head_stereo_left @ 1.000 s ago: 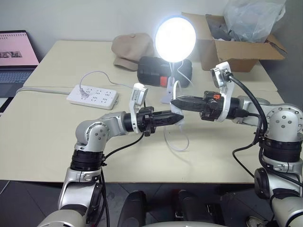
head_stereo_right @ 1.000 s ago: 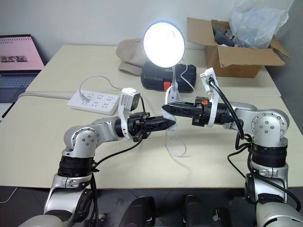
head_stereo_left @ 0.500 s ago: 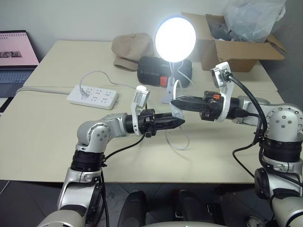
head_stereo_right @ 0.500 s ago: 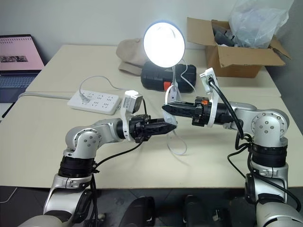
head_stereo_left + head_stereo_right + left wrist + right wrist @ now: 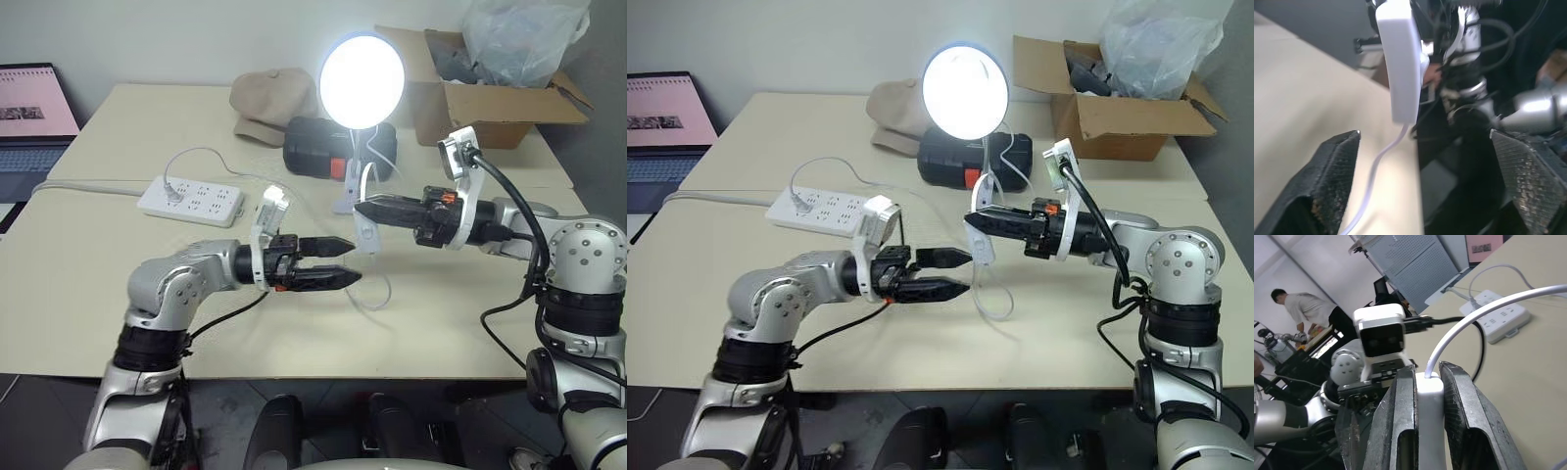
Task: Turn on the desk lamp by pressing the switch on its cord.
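Desk lamp [image 5: 362,80] glows, switch [image 5: 1429,416] bearing no readable writing.

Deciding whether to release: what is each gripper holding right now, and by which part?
The right gripper pinches the switch by its upper end, where the cord enters. The left gripper is open, beside the switch, holding nothing. The desk lamp is lit.

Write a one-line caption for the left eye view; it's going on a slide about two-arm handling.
Right tool holds the switch above the table, left tool open beside it, desk lamp lit.
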Controlling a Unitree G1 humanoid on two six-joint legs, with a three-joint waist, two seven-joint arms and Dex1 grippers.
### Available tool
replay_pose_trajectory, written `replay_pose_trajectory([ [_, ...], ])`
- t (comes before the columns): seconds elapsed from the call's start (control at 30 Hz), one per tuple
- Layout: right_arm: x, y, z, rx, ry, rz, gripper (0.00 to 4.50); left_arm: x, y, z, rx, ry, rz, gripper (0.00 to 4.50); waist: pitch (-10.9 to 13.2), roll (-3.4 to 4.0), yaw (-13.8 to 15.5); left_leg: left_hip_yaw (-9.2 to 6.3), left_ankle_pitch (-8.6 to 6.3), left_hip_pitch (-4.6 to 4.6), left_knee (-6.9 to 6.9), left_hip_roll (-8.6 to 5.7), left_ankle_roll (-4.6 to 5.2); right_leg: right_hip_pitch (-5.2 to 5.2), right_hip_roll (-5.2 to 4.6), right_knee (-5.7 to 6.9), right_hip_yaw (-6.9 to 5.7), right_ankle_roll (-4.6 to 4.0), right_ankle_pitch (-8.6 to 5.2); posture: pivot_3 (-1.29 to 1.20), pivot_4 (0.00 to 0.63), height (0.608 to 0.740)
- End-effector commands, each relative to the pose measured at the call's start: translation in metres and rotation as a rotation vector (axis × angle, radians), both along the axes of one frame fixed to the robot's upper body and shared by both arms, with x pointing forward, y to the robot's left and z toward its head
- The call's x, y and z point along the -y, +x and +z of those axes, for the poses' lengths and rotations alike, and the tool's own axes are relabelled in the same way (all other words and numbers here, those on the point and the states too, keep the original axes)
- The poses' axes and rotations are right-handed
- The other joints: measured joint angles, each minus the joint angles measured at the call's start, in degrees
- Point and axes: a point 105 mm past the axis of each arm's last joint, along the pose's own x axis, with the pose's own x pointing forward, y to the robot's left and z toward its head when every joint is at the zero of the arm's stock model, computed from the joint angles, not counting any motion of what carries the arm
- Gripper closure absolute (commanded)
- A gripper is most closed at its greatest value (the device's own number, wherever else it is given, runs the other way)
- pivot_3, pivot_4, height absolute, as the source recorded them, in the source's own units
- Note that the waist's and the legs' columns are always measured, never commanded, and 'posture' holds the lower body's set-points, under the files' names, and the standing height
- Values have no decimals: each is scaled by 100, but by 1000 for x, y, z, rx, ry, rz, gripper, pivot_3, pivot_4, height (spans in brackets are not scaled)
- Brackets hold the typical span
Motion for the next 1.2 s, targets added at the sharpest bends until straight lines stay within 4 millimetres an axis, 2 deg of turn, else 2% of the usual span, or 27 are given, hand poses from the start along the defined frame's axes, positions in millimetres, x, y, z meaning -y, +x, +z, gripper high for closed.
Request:
replay_pose_trajectory([
  [0.03,7,17,-6,18,-53,-115,4151,-11,5,7,245,124,95,0,0,0,8,0,0,0,1,-1,0,0,-1,0,0,0,0,0,150,740],
  [0.1,9,27,-19,3,-113,-177,4151,-22,8,1,362,244,147,0,0,0,-5,2,0,0,1,0,0,0,-1,0,2,1,1,0,150,740],
  [0.3,14,56,-52,-65,-248,-339,4151,-40,9,-13,500,412,204,0,0,1,9,9,0,0,-5,1,0,-6,-2,-3,6,-1,0,0,150,740],
  [0.47,17,78,-76,-121,-346,-448,4152,-34,6,-17,482,371,219,0,0,1,10,10,0,-1,-3,1,0,-6,-4,-2,5,0,0,0,150,740],
  [0.67,23,92,-89,-133,-395,-528,4152,-25,5,-19,481,340,216,0,0,1,20,11,0,-3,-3,-1,0,-6,-4,-2,5,1,0,0,150,740],
  [0.73,23,94,-90,-136,-393,-539,3445,-24,4,-20,474,338,215,0,0,1,14,11,0,-3,-3,0,0,-6,-4,-3,5,1,0,0,150,740],
  [0.77,23,95,-90,-133,-391,-545,3354,-24,4,-21,472,338,214,0,0,1,14,10,0,-3,-3,1,0,-6,-4,-2,5,0,0,0,150,740],
  [0.87,21,97,-84,-112,-356,-549,2673,-25,3,-21,461,334,219,0,0,1,12,8,0,-2,-3,2,0,-6,-2,1,4,0,0,0,150,740],
  [1.0,19,96,-71,-68,-300,-531,1611,-30,5,-18,445,324,237,0,0,1,12,9,0,-2,-3,2,0,-6,-3,0,4,0,0,0,150,740],
  [1.03,19,95,-67,-56,-290,-524,1467,-31,5,-17,438,321,238,0,0,1,12,9,0,-3,-3,1,0,-6,-3,0,4,0,0,0,150,740],
  [1.13,24,88,-50,-20,-244,-495,755,-36,9,-11,427,309,262,0,1,1,12,9,0,-2,-3,2,0,-7,-2,0,4,0,0,0,150,740],
  [1.2,27,85,-46,-7,-232,-482,302,-38,11,-10,417,298,271,0,1,1,18,8,0,-3,-3,2,0,-6,-2,1,2,0,0,0,150,740],
])
